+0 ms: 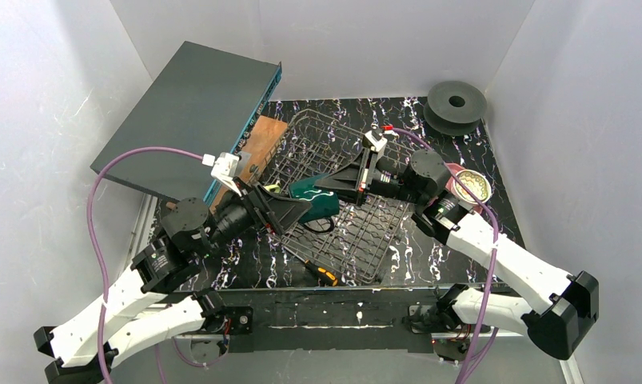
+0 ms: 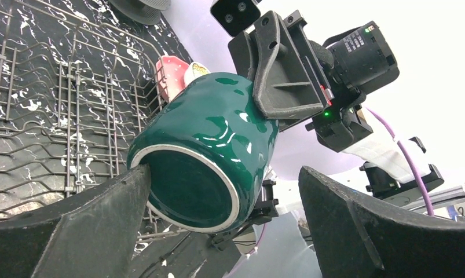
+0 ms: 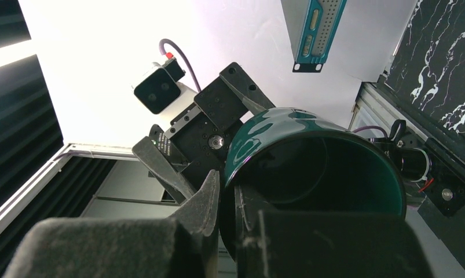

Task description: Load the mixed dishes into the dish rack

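Above the black marbled table [image 1: 249,268] the right gripper [image 3: 229,194] pinches the rim of the glossy dark green mug [image 2: 212,133], likely slippery and breakable, its base between the fingers of the wide-spread left gripper [image 2: 224,169]

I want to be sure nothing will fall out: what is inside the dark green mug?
The dark green mug shows only its bare dark inner wall. The right gripper, shut on its rim, covers the lowest part of the inside.

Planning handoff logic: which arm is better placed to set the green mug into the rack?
Right, probably: the right end effector grips the mug over the rack; the left end effector is open around it.
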You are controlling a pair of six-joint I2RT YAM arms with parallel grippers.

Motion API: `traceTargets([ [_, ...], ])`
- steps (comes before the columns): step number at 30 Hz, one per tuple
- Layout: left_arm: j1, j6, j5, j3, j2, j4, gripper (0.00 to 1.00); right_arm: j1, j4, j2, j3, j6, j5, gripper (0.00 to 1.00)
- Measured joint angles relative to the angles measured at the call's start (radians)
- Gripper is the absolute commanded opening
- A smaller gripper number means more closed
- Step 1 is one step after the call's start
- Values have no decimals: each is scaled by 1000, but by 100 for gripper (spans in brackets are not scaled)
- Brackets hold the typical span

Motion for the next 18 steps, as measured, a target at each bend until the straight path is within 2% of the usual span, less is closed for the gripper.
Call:
traceTargets([
  [7,0,-8,5,-8,-5,6,98,3,-5,-7,1,9,18,1],
  [12,-2,-5,-24,-20,-53,-47,98,14,-5,-30,5,16,19,1],
  [18,-3,-16,-14,-48,-97,-14,98,37,8,-22,24,28,19,1],
])
